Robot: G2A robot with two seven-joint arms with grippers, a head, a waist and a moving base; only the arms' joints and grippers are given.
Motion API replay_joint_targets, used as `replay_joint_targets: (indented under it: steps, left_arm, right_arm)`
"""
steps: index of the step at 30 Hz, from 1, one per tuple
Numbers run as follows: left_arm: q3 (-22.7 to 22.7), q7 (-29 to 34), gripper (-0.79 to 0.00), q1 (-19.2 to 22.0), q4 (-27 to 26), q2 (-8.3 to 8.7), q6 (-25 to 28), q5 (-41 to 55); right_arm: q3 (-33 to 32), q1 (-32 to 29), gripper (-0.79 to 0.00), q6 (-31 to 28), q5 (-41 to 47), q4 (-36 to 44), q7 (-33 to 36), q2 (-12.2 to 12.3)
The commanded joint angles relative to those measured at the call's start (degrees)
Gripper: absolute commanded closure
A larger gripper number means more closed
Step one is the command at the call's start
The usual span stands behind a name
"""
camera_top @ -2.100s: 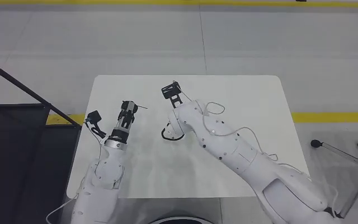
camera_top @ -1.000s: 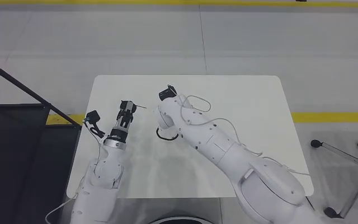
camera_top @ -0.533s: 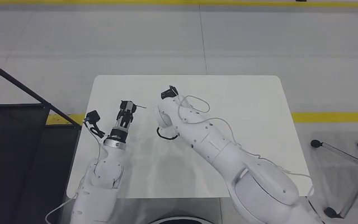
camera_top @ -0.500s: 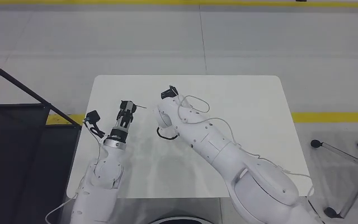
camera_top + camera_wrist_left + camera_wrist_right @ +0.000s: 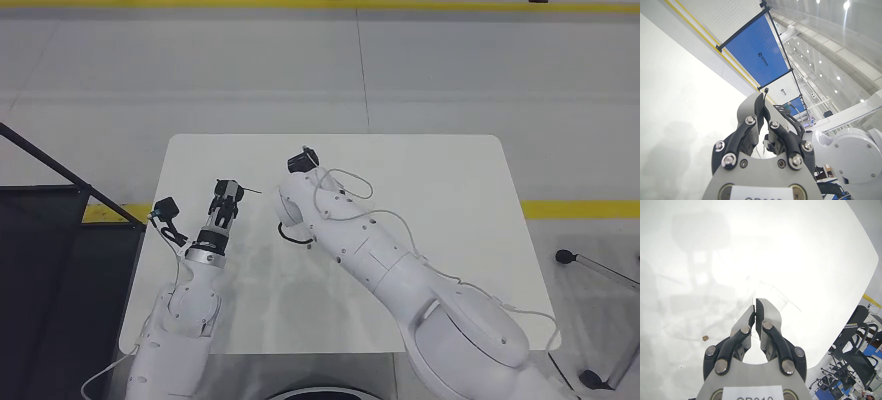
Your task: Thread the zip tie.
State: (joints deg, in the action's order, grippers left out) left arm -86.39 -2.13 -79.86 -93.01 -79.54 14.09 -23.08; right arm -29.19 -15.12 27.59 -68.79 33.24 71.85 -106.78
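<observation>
In the top view my left gripper (image 5: 228, 193) sits over the left part of the white table (image 5: 450, 170). It is shut on a thin black zip tie (image 5: 252, 190), whose end sticks out toward the right arm. In the left wrist view the tie's small head (image 5: 766, 89) pokes past the shut left gripper (image 5: 762, 106). The right arm's wrist (image 5: 292, 205) hangs close to the right of it, pointing down at the table. In its own view my right gripper (image 5: 755, 303) is shut on a thin dark strip (image 5: 752, 300); I cannot tell whether this is the same tie.
A black curved piece (image 5: 288, 238) shows on the right wrist. A small brown speck (image 5: 705, 338) lies on the tabletop. A dark framed panel (image 5: 50, 250) stands off the table's left edge. Office chairs (image 5: 853, 332) stand beyond the table's edge.
The right arm's wrist has turned and shifted left, closer to the left gripper. The left arm and its zip tie have stayed put.
</observation>
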Motion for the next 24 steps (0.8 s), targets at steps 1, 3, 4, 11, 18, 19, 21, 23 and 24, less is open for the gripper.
replay_joint_targets:
  steps: [1, 3, 4, 11, 18, 19, 21, 23, 24]
  left_arm:
    - [0.0, 0.0, 0.000, 0.0, 0.0, 0.00, 0.0, 0.0]
    - [0.0, 0.0, 0.000, 0.0, 0.0, 0.00, 0.0, 0.0]
    - [0.0, 0.0, 0.000, 0.0, 0.0, 0.00, 0.0, 0.0]
    - [0.0, 0.0, 0.000, 0.0, 0.0, 0.00, 0.0, 0.0]
    - [1.0, 3.1, 0.000, 0.5, 0.1, 0.10, 0.5, -0.1]
    - [1.2, 4.0, 0.000, 0.8, 0.3, 0.14, 0.7, 0.0]
    - [1.8, 6.3, 0.000, 2.2, 1.6, 0.21, 1.1, 0.2]
    - [2.6, 8.0, 0.000, 3.3, 2.6, 0.25, 1.8, 0.3]
    - [2.9, 8.7, 0.000, 3.7, 3.0, 0.26, 2.0, 0.2]
  right_arm:
    - [-0.4, -0.1, 0.000, 0.0, -0.4, 0.2, 0.0, 0.0]
    - [-0.9, -0.2, 0.000, -0.1, -0.9, 0.3, -0.2, 0.1]
    - [-1.1, -0.2, 0.000, 0.0, -1.1, 0.5, -0.4, 0.1]
    - [-4.2, -0.5, 0.000, 1.6, -3.3, 3.4, -2.4, 1.2]
    - [-10.6, -3.5, 0.000, 1.2, -7.5, 14.3, -4.3, 4.9]
    - [-11.4, -4.2, 0.000, 0.8, -8.4, 16.0, -4.3, 5.5]
    - [-14.8, -7.4, 0.000, -1.0, -11.4, 23.0, -4.1, 7.5]
    - [-18.4, -11.2, 0.000, -3.8, -13.8, 30.3, -3.8, 9.5]
    - [-19.7, -12.7, 0.000, -4.9, -14.7, 33.0, -3.9, 10.1]
